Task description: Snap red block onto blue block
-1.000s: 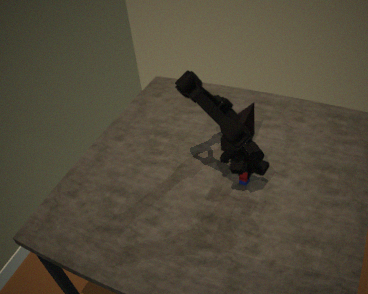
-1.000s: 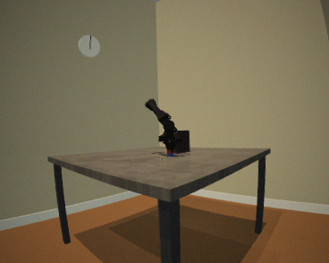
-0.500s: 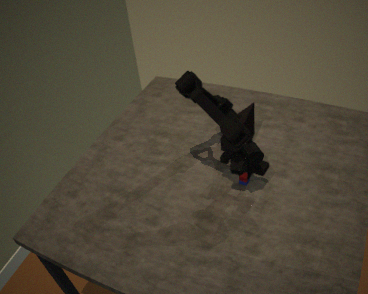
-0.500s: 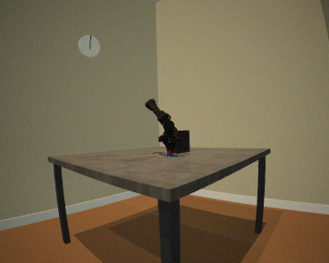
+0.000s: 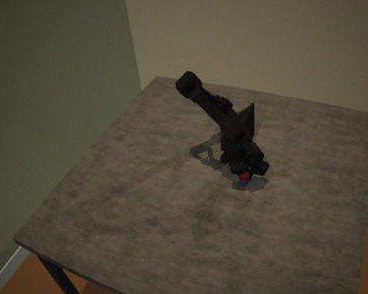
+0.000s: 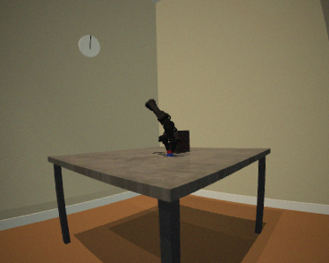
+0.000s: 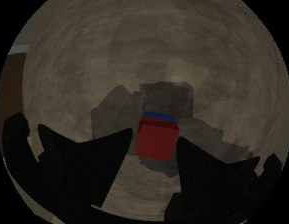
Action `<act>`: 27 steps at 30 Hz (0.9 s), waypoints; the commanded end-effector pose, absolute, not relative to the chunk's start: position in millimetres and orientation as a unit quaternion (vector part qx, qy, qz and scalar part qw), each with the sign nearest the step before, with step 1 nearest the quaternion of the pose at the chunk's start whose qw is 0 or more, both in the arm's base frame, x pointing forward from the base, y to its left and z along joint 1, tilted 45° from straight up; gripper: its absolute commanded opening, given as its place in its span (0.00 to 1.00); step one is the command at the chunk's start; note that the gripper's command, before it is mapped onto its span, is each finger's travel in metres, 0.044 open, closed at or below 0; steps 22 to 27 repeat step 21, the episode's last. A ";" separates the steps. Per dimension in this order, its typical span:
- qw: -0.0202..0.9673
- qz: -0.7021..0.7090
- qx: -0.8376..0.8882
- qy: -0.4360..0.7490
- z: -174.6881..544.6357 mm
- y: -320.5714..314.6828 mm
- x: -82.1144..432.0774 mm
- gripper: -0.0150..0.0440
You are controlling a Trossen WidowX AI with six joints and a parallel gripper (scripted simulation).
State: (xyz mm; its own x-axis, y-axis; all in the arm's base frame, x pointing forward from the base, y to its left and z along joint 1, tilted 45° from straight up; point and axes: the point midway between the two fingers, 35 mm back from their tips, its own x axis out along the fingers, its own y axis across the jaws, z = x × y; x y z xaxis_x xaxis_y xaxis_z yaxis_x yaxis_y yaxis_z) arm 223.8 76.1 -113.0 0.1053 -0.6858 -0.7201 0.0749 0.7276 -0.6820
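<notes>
The red block (image 5: 244, 176) (image 6: 170, 152) (image 7: 157, 142) sits on top of the blue block (image 5: 243, 183) (image 6: 170, 155) (image 7: 159, 116), which stands on the table. In the wrist view only a thin strip of blue shows past the red block's far edge. No gap shows between the blocks, but the seam is too small to judge closely. My gripper (image 7: 155, 137) is open around the red block, one finger at each side. A narrow gap shows at the left finger; the right fingertip is very close to the block. The arm hides part of the blocks in the top and exterior views.
The grey-brown table top (image 5: 138, 200) (image 6: 123, 165) carries the arm and the blocks. A dark upright box-like part (image 6: 183, 140) stands behind the arm. The table's near corner lies in front of the blocks in the exterior view.
</notes>
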 end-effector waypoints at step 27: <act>0.701 -0.271 -0.249 0.611 -41.7 148.9 215.9 0.63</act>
